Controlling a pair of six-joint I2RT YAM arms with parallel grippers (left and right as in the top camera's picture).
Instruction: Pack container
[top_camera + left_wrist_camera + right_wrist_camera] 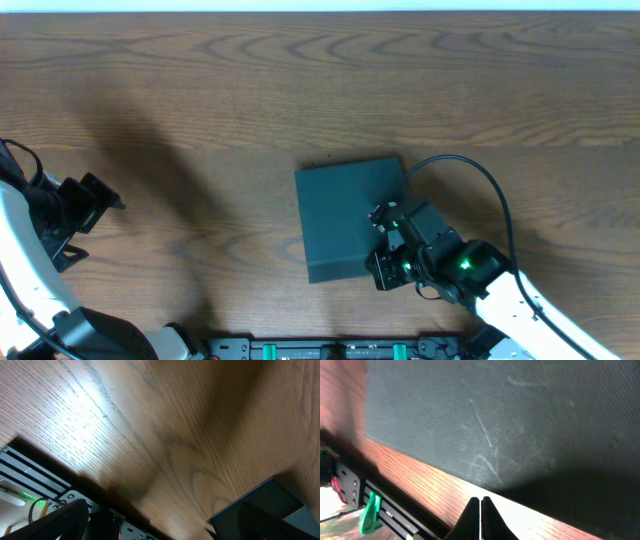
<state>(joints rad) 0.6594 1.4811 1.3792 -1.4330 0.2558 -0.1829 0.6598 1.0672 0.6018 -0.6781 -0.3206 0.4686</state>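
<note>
The container (345, 220) is a dark teal square box lying flat in the middle of the wooden table with its lid down. It fills the top of the right wrist view, where the container (520, 425) shows scuffed matte card. My right gripper (480, 499) is shut with nothing between its fingers, low over the table just off the box's edge. From overhead my right gripper (380, 262) sits at the box's right front corner. My left gripper (88, 205) stands open and empty at the far left, well away from the container (265, 510).
The table's front edge carries a black rail (385, 510) with a green part (370, 512), close to my right gripper. A black cable (480, 175) arcs above the right arm. Bare wood (200, 120) spreads between the two arms.
</note>
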